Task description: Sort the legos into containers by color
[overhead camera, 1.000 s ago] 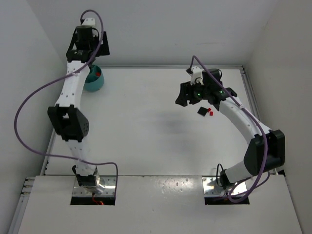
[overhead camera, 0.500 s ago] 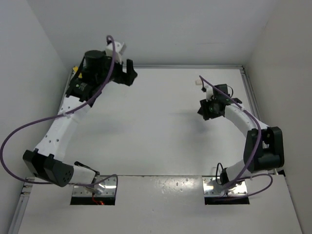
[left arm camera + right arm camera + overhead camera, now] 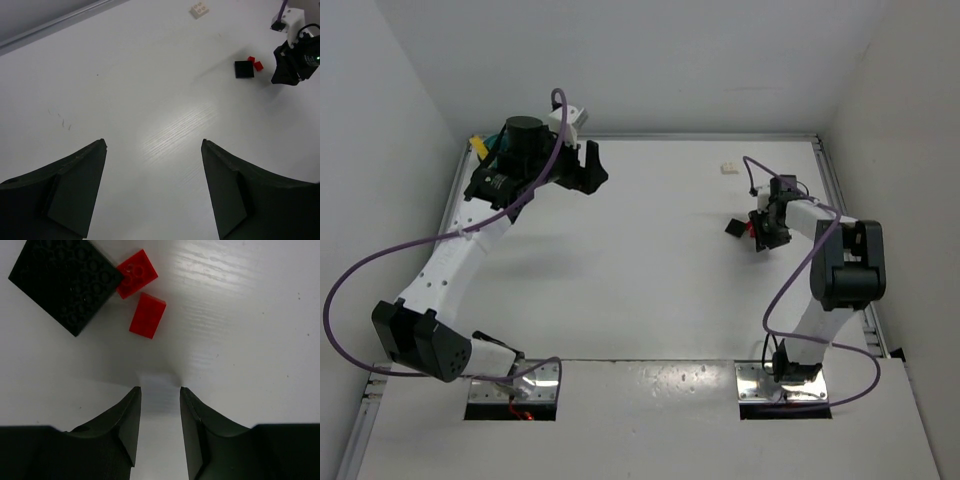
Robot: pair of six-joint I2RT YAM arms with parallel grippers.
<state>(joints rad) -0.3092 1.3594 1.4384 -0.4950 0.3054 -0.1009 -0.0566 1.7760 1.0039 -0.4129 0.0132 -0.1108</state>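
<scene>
A black flat lego (image 3: 65, 282) and two small red legos (image 3: 147, 315) lie together on the white table, just ahead of my right gripper (image 3: 160, 388). Its jaws stand narrowly open and empty, tips close to the table. In the top view the right gripper (image 3: 763, 234) is beside the black lego (image 3: 733, 228). A cream-white lego (image 3: 728, 168) lies further back; it also shows in the left wrist view (image 3: 199, 9). My left gripper (image 3: 592, 168) is wide open and empty over bare table (image 3: 154, 143). The teal bowl (image 3: 494, 156) is mostly hidden behind the left arm.
A yellow piece (image 3: 477, 145) shows at the far left edge by the bowl. The table's rim (image 3: 840, 190) runs just right of the right arm. White walls close in on three sides.
The left arm swung from above the bowl out to the right over bare table. The right gripper drew back to the right and now points down just beside the red legos.
</scene>
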